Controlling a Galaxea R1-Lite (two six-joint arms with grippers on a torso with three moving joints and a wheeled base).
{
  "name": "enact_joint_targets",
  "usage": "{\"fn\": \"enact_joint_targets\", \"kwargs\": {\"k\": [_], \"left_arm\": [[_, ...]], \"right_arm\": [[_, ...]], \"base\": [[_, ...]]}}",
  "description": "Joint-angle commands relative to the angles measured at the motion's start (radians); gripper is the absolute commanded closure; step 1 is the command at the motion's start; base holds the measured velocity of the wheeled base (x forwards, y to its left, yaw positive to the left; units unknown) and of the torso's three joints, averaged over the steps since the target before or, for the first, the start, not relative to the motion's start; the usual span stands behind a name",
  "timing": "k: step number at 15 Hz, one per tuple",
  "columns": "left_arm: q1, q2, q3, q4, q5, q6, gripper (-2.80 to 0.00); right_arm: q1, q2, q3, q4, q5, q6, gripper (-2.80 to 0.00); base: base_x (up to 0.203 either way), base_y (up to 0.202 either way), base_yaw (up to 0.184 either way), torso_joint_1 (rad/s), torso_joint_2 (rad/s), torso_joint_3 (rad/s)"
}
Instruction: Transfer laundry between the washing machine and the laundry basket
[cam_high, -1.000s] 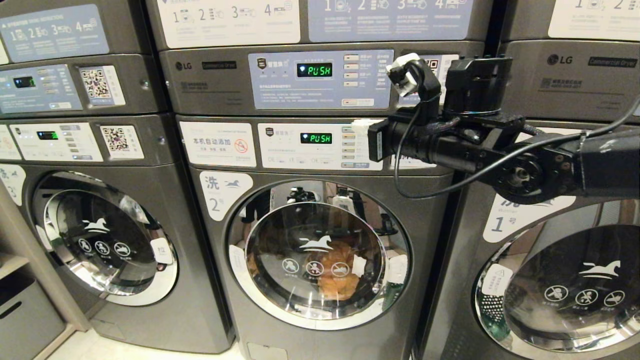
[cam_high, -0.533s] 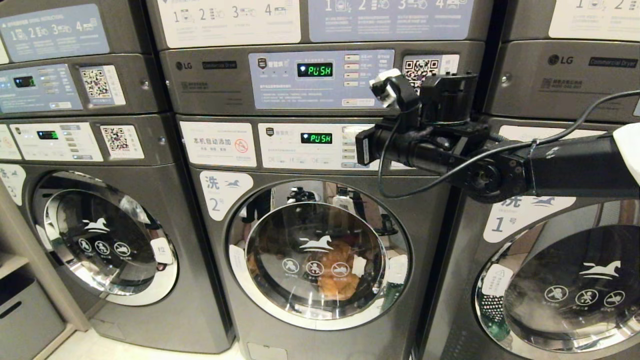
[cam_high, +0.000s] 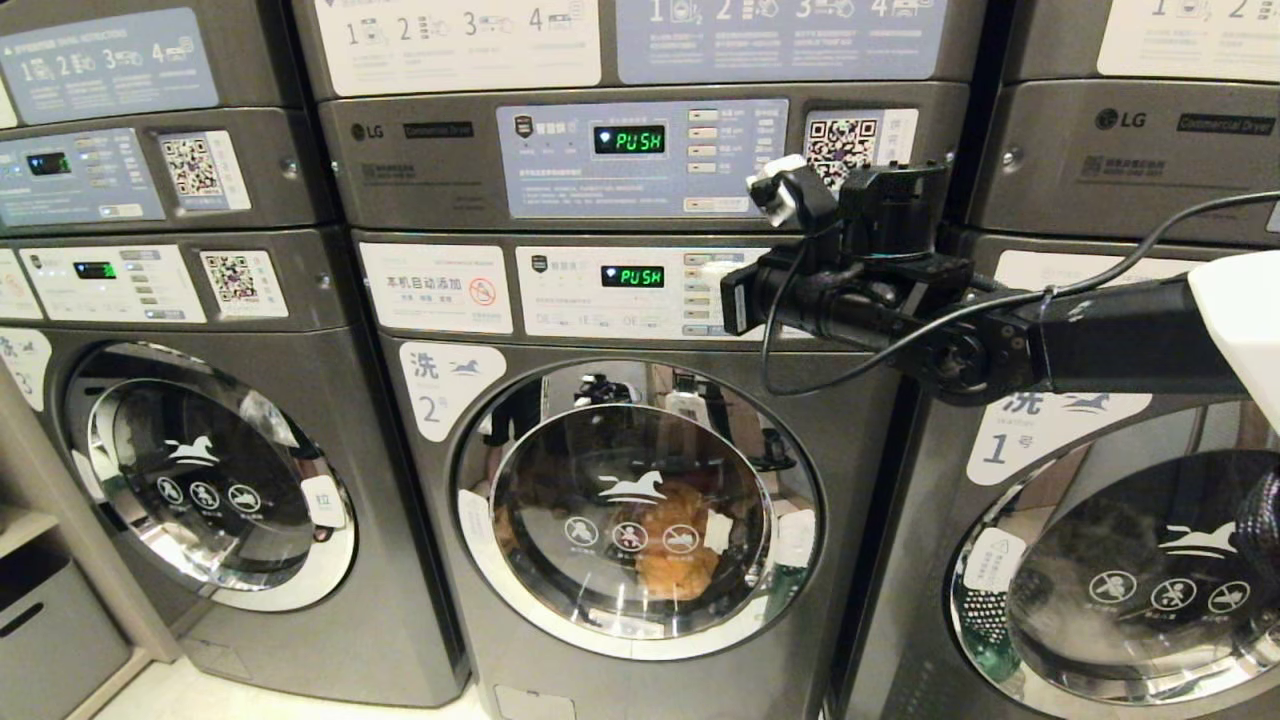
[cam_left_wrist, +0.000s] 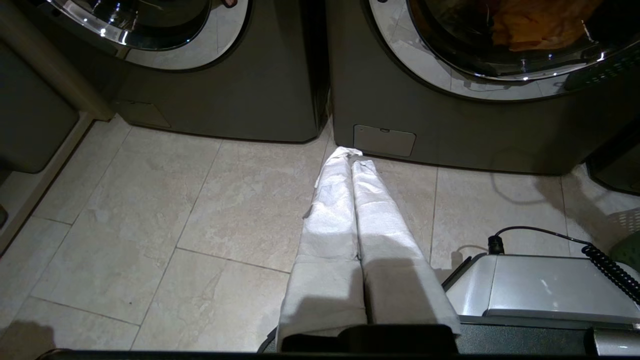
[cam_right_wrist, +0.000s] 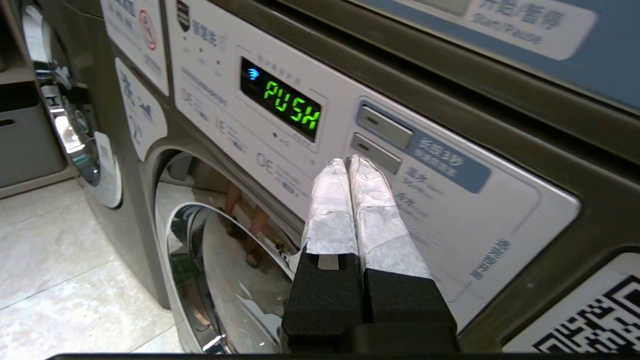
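**Location: Self-Service Laundromat**

Three front-loading machines stand side by side, each with a dryer stacked above (cam_high: 640, 150). The washing machine (cam_high: 640, 520) carries a numbered label (cam_high: 445, 385). QR payment codes (cam_high: 840, 140), step-by-step instruction placards (cam_high: 460, 40) and "PUSH" displays (cam_high: 632, 276) indicate commercial use. Tiled floor (cam_left_wrist: 150, 225).

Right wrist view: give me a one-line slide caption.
Shut right pincer points its wrapped tips at the button column beside the green PUSH display on the washing machine.

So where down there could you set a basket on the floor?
The beige tiled floor is bare before the dark grey machine numbered 2, beside the shut left gripper. Further right, the silver robot base and its coiled cable crowd it.
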Motion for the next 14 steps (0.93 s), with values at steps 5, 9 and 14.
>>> {"fn": "enact_joint_targets", "kwargs": {"k": [5, 9, 14], "left_arm": [[0.0, 0.001, 0.0, 0.002, 0.0, 0.001, 0.0], [0.0, 0.001, 0.0, 0.002, 0.0, 0.001, 0.0], [0.0, 0.001, 0.0, 0.002, 0.0, 0.001, 0.0]], "right_arm": [[-0.011, 0.02, -0.031, 0.002, 0.001, -0.001, 0.0], [-0.01, 0.028, -0.024, 0.002, 0.003, -0.003, 0.0], [-0.008, 0.044, -0.037, -0.004, 0.004, -0.001, 0.0]], "base": [[0.0, 0.0, 0.0, 0.0, 0.0, 0.0], [0.0, 0.0, 0.0, 0.0, 0.0, 0.0], [0.0, 0.0, 0.0, 0.0, 0.0, 0.0]]}}
